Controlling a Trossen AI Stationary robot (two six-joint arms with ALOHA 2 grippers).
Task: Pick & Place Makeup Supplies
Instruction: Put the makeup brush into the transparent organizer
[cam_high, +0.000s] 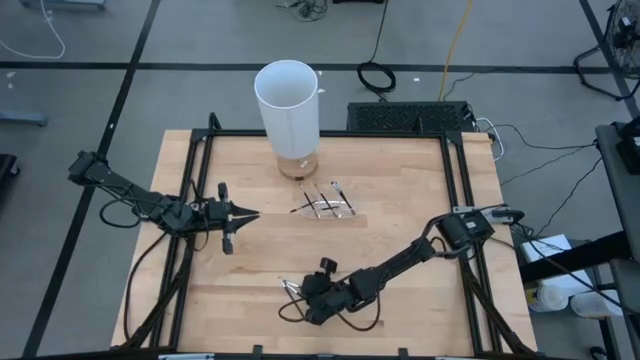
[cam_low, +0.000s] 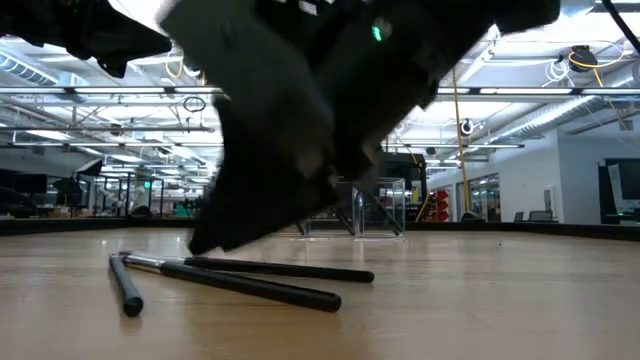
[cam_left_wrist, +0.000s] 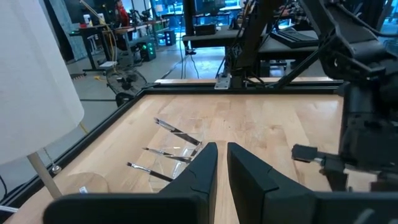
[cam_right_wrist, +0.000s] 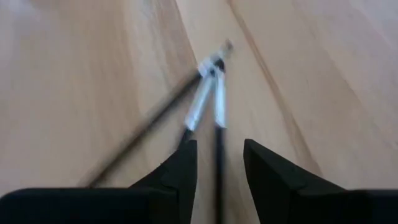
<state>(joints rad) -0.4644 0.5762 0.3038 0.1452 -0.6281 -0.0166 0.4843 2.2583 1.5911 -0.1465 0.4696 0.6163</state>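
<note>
Three thin dark sticks with pale tips (cam_right_wrist: 208, 93) lie fanned on the wood near the table's front edge (cam_high: 290, 290), flat on their sides in the low view (cam_low: 250, 282). My right gripper (cam_right_wrist: 221, 149) hangs just over them, open and slanting down, with one stick (cam_right_wrist: 219, 134) running between its fingers and a gap on each side. A few more sticks (cam_high: 325, 203) lean in a small clear holder (cam_left_wrist: 180, 152) at mid-table. My left gripper (cam_high: 247, 215) hovers left of that holder, its fingers (cam_left_wrist: 205, 165) a narrow gap apart with nothing between them.
A tall white cylinder (cam_high: 288, 105) stands on a round wooden base at the table's far side, behind the holder. A black frame (cam_high: 205, 140) runs along the table's edges. Bare wood lies between the holder and the front sticks.
</note>
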